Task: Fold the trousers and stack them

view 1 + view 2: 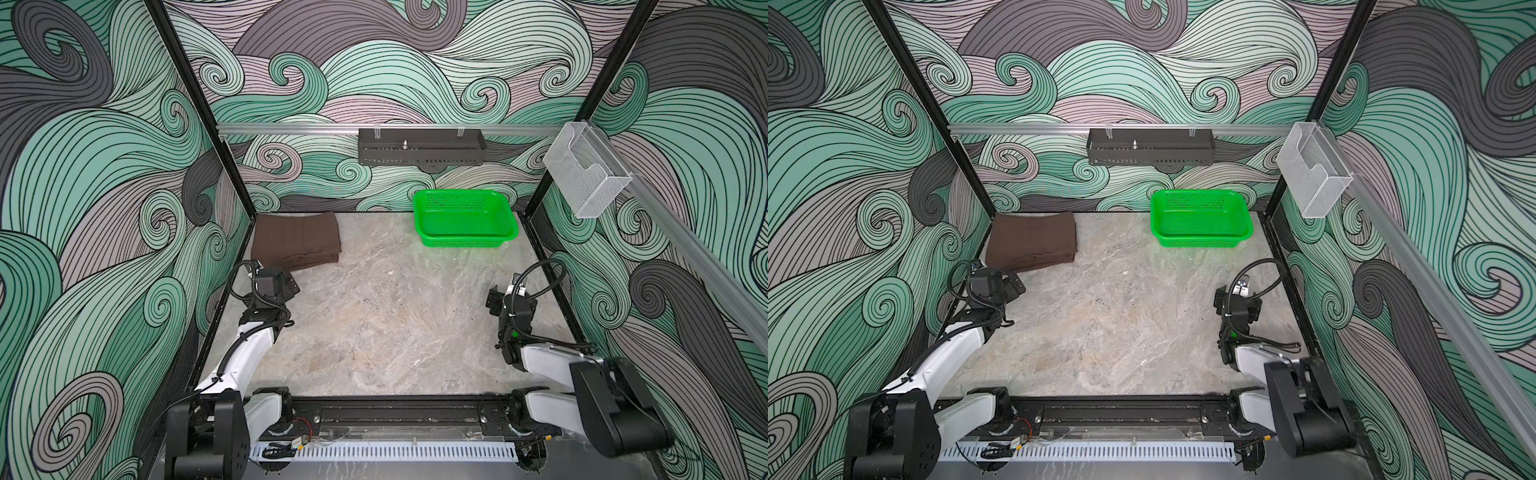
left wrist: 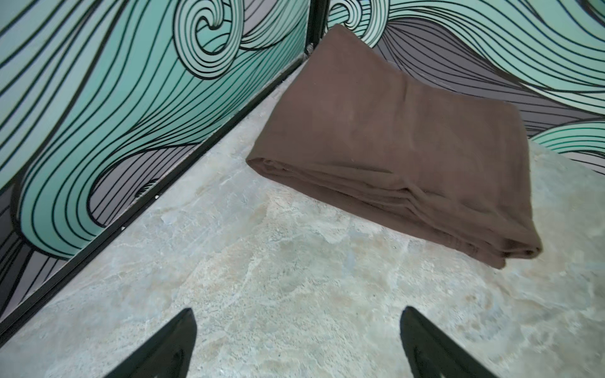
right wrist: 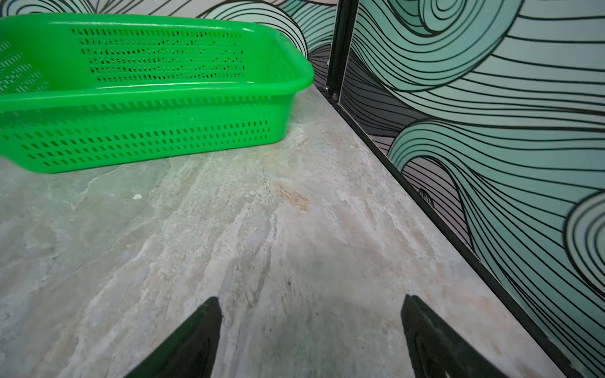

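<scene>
Basket [image 1: 461, 242] stands back right, well apart from trousers [image 1: 296, 239].

Enclosed cell: swirl-print walls [image 1: 104, 166], marble-look tabletop [image 1: 395, 324].
Aluminium rail [image 1: 291, 129] on back wall carries dark perforated tray [image 1: 419, 151]; white mesh holder [image 1: 582, 178] on right wall.

Both top views high from front, sharing whole table [image 1: 374, 332], wrist views low, forward-facing
</scene>
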`<state>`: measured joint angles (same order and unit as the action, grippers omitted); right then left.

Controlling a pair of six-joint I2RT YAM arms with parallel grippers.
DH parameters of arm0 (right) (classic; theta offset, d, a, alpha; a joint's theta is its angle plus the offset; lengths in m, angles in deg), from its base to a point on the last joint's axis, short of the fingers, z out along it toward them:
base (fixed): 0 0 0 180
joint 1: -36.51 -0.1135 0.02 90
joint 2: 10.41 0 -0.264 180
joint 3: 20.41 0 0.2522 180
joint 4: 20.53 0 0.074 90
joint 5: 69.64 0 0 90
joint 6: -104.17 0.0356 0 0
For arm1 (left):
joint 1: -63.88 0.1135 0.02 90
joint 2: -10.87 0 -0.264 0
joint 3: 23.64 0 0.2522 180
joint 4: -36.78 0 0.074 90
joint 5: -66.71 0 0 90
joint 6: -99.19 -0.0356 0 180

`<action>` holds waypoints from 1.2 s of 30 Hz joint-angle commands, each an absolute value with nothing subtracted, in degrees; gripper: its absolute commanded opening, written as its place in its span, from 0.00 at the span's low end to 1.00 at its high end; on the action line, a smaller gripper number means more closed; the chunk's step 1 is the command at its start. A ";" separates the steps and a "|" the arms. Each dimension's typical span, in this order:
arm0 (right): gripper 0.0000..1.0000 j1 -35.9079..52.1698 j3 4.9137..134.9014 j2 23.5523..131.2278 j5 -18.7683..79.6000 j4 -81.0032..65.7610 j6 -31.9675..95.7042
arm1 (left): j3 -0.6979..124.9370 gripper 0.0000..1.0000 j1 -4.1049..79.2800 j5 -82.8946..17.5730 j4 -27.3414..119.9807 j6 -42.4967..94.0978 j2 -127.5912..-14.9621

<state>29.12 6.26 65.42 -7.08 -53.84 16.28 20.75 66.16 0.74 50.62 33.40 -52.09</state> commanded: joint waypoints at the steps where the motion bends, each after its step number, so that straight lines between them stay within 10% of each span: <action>1: 0.87 30.97 8.72 72.20 -1.78 -65.31 15.33 | 18.69 0.99 66.43 6.44 41.37 31.85 -54.32; 3: 0.99 31.41 9.23 75.18 3.40 -67.45 13.47 | 17.54 0.99 66.51 6.60 36.78 29.53 -56.66; 20: 0.99 33.44 15.55 77.69 8.96 -57.05 14.08 | 14.36 0.99 66.66 -13.16 4.45 11.92 -78.31; 36: 0.99 33.35 15.68 77.87 8.87 -57.02 13.99 | 16.35 0.99 66.60 -12.85 11.45 13.33 -76.28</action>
<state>33.42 15.22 78.03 8.72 -56.68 14.33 15.35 66.71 -12.24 12.15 13.77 -77.16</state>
